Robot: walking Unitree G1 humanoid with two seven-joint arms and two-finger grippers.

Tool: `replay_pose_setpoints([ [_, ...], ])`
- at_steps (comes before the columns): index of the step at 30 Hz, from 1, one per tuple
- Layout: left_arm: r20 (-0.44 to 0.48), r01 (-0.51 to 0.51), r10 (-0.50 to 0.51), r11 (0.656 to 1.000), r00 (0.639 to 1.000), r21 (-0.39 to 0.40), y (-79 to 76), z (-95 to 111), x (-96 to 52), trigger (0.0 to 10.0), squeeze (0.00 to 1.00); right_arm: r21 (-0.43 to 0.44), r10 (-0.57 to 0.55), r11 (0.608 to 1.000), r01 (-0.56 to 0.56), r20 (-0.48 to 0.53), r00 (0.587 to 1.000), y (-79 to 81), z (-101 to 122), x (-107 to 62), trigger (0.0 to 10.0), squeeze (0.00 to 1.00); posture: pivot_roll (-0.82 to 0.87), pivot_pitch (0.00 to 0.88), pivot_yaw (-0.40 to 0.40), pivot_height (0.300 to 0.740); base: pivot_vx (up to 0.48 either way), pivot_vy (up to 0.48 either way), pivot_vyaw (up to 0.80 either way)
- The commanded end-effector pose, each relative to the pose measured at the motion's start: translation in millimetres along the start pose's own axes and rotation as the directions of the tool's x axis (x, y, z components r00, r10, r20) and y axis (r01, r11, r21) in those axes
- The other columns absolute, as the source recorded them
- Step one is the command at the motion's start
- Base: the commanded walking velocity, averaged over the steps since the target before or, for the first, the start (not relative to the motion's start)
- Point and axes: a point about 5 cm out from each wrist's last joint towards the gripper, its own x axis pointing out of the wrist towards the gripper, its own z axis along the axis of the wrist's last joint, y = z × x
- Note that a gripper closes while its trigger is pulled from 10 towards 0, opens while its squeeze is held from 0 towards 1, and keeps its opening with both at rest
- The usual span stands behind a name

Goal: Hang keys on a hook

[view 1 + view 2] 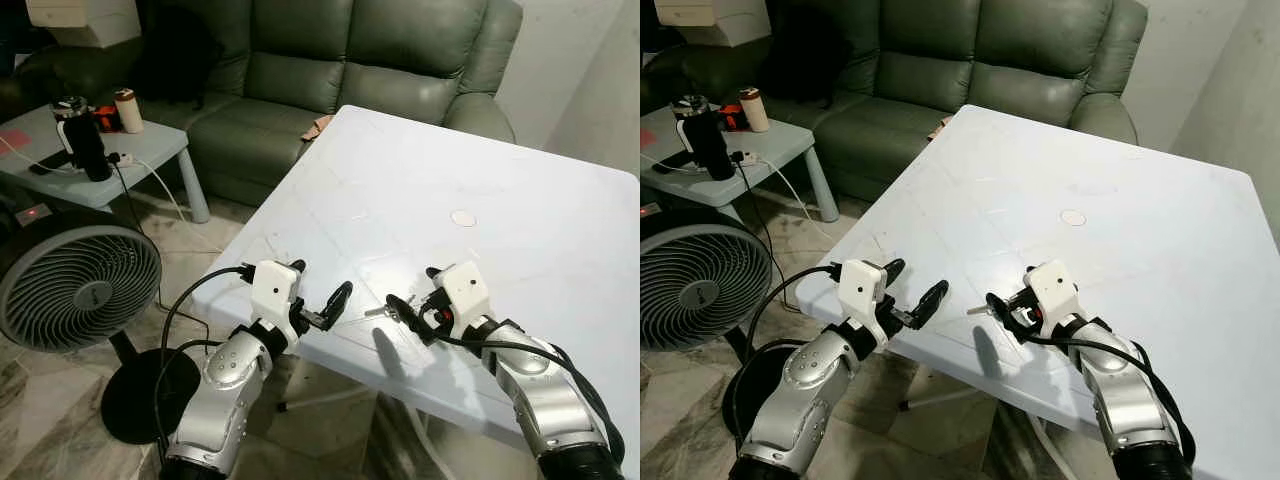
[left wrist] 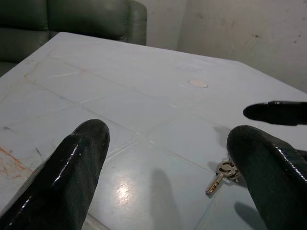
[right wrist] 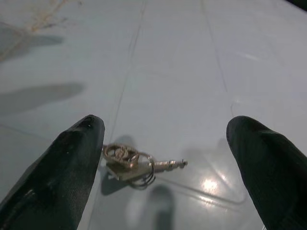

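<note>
Right gripper (image 3: pixel 163 167), fingers spread wide, poised low over the near part of the white table (image 1: pixel 520 200). One black finger (image 3: pixel 62 172) lies just beside the keys (image 3: pixel 129 163); whether it touches the ring cannot be told. The other finger stands well apart on the far side of the bunch. Nothing is held.

Keys: a small bunch on a metal ring, lying flat on the table top, one shank pointing into the gap between the two fingers. In the head views the bunch (image 1: pixel 378 312) lies near the table's front edge, between the two grippers and closer to the right one.

Left gripper (image 1: pixel 322 297), fingers likewise spread wide and holding nothing, raised at the table's near corner. Its wrist view looks across the table top toward the keys (image 2: pixel 221 173), which lie near one of its black fingers (image 2: pixel 273 172).

Table: a small round mark (image 1: pixel 463 217) at mid-surface; rust-coloured stains (image 2: pixel 14 160) near the corner.

Surroundings: a green leather sofa (image 1: pixel 340 70) behind the table; on the robot's left, a black floor fan (image 1: pixel 75 285) and a low pale-blue side table (image 1: pixel 150 145) carrying a dark bottle (image 1: pixel 85 140) and a cylindrical container (image 1: pixel 128 110).
</note>
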Motion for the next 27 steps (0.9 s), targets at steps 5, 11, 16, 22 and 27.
replay_pose_setpoints([
  [5,0.014,0.012,-0.012,1.000,1.000,0.006,-2.5,6,3.4,10.0,0.00,0.008,0.054,0.999,-0.054,-0.035,0.998,16.1,-6,2.9,10.0,0.00,0.04,0.025,-0.056,0.740,0.000,0.000,0.00],
  [11,0.014,0.007,-0.007,1.000,1.000,0.008,-1.4,7,3.1,10.0,0.00,0.013,0.056,0.998,-0.056,-0.053,0.997,27.9,-9,6.3,10.0,0.00,0.04,0.021,-0.057,0.740,0.000,0.000,0.00],
  [16,0.016,-0.001,0.001,1.000,1.000,0.008,0.1,7,3.0,10.0,0.00,0.039,0.055,0.998,-0.053,-0.070,0.996,36.7,-11,8.3,10.0,0.00,0.04,0.021,-0.057,0.740,0.000,0.000,0.00],
  [22,0.017,-0.007,0.007,1.000,1.000,0.011,0.7,7,2.1,10.0,0.00,0.046,0.010,0.999,-0.005,-0.097,0.995,42.0,-14,10.2,3.3,0.00,0.06,0.017,-0.062,0.740,0.000,0.000,0.00],
  [27,0.017,-0.009,0.009,1.000,1.000,0.011,1.4,7,1.7,10.0,0.00,0.036,-0.021,0.999,0.025,-0.112,0.993,39.6,-14,10.7,0.1,0.00,0.06,0.015,-0.062,0.740,0.000,0.000,0.00],
])
